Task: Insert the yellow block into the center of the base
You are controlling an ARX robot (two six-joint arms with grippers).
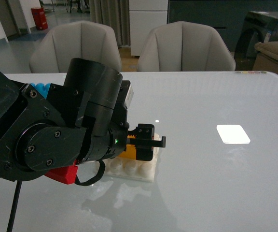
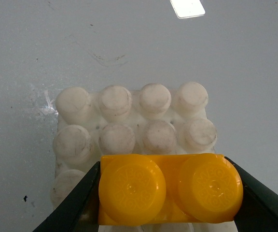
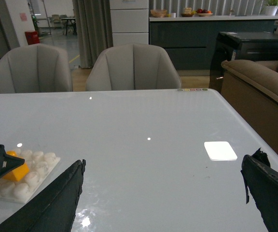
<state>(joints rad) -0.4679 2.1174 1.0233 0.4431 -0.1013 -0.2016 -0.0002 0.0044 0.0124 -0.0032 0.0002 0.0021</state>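
The yellow block [image 2: 170, 188], studs facing the camera, is clamped end to end by my left gripper [image 2: 170, 194], which is shut on it. It hangs over the white studded base [image 2: 134, 121], with two full rows of studs showing beyond it. Whether it touches the base I cannot tell. From the front, the left gripper [image 1: 151, 142] holds the yellow block [image 1: 128, 152] low over the base [image 1: 138, 171]; the arm hides much of both. My right gripper [image 3: 160, 198] is open over bare table, well to the right of the base [image 3: 42, 163] and the block [image 3: 16, 172].
A blue brick [image 1: 41, 88] peeks out behind the left arm and a red piece [image 1: 64, 175] lies under it. A bright white patch [image 1: 233, 134] marks the table to the right. Two grey chairs [image 1: 76, 46] stand at the far edge.
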